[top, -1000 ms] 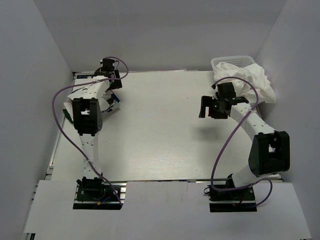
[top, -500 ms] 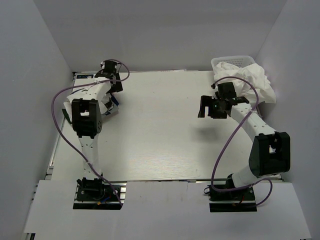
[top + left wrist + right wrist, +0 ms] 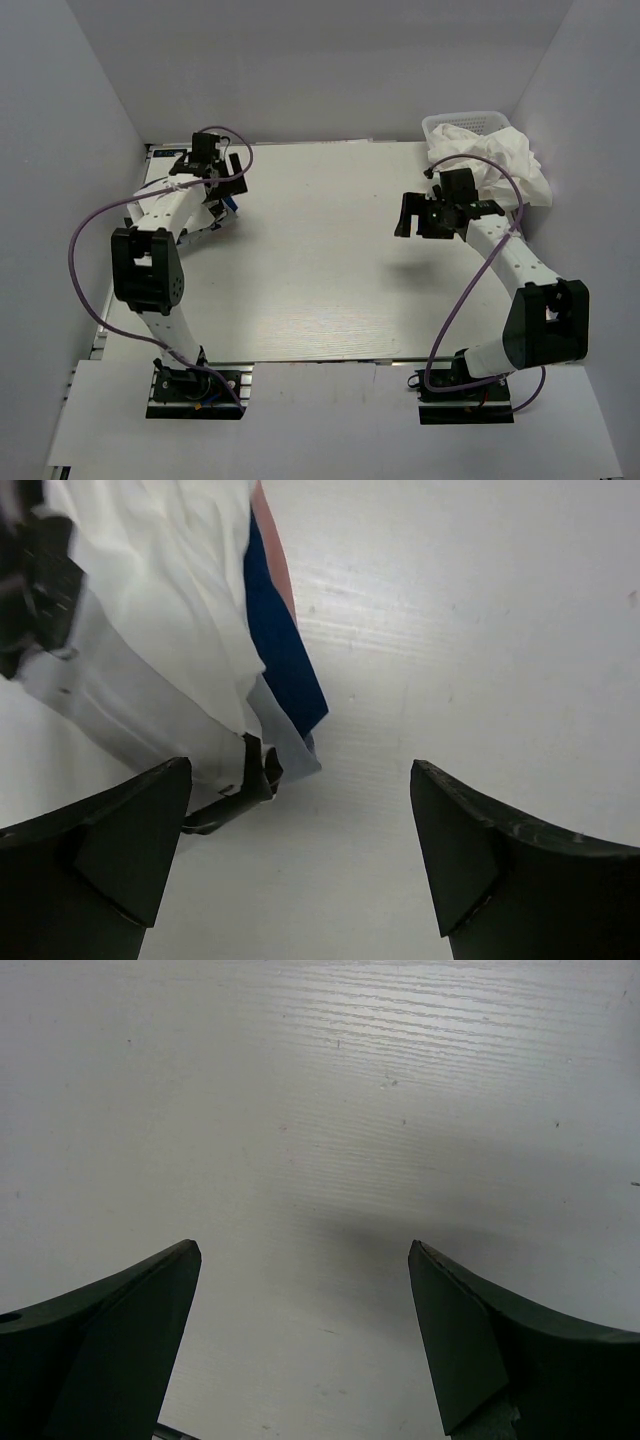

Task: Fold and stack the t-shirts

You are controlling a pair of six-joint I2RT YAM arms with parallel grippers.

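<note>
Ten-o'clock stack (image 3: 170,610) looks done; left gripper (image 3: 298,780) spread, empty. Next, right gripper (image 3: 412,215), also spread, should take one-o'clock shirts (image 3: 505,160).

A white mesh basket (image 3: 466,118) sits at the far right corner of the table (image 3: 320,260)

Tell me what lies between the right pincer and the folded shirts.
Only bare table between right pincer and folded shirts, per the top view.

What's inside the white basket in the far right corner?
A crumpled heap of white t-shirts fills the basket and spills over its rim. Anything beneath the heap, including the basket's bottom, is covered.
</note>
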